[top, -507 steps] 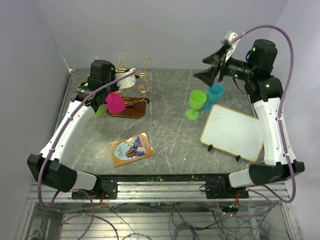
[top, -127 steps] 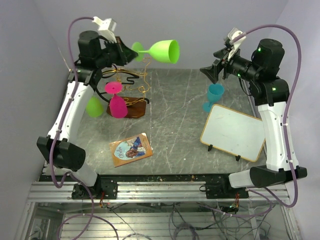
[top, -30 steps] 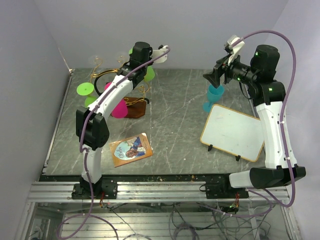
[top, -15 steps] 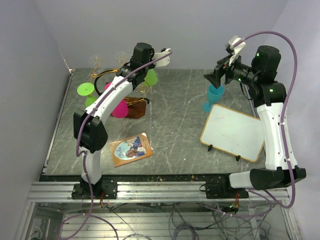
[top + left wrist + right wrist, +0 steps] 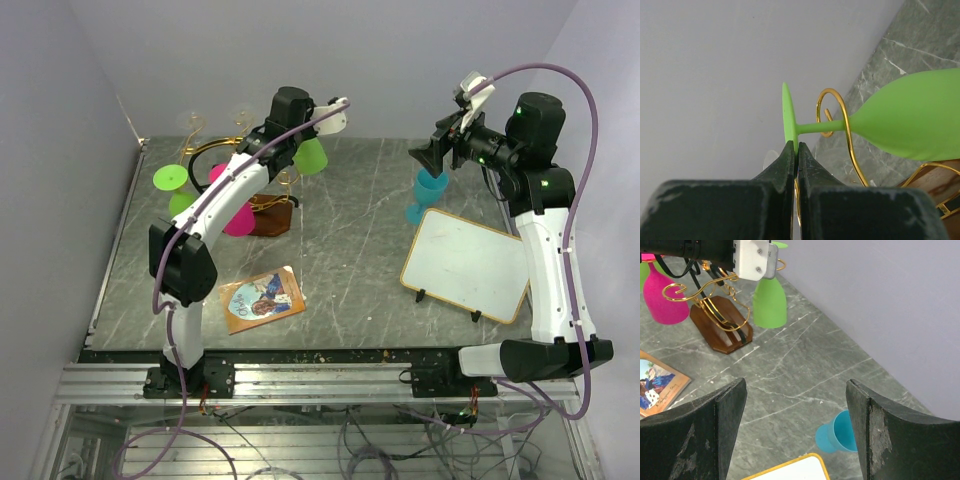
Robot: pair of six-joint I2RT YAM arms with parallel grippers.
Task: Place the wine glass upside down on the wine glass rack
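Note:
My left gripper [image 5: 797, 147] is shut on the foot of a light green wine glass [image 5: 920, 120]. The glass's stem crosses a curled arm of the gold wire wine glass rack [image 5: 836, 115]. From above, the green glass [image 5: 310, 156] hangs bowl-down at the rack's right side, just under the left gripper [image 5: 288, 148]. The rack's brown base [image 5: 272, 216] stands at the back left. A pink glass [image 5: 236, 211] and another green glass [image 5: 171, 180] hang on the rack. My right gripper [image 5: 796, 390] is open and empty, high above a blue glass [image 5: 842, 432].
The blue glass [image 5: 428, 190] stands next to a white board with a yellow rim [image 5: 468, 265] at the right. A picture card [image 5: 262, 298] lies flat in front of the rack. The back wall is close behind the rack.
My left gripper has moved the green glass to the rack's right arm. The right arm has hardly moved.

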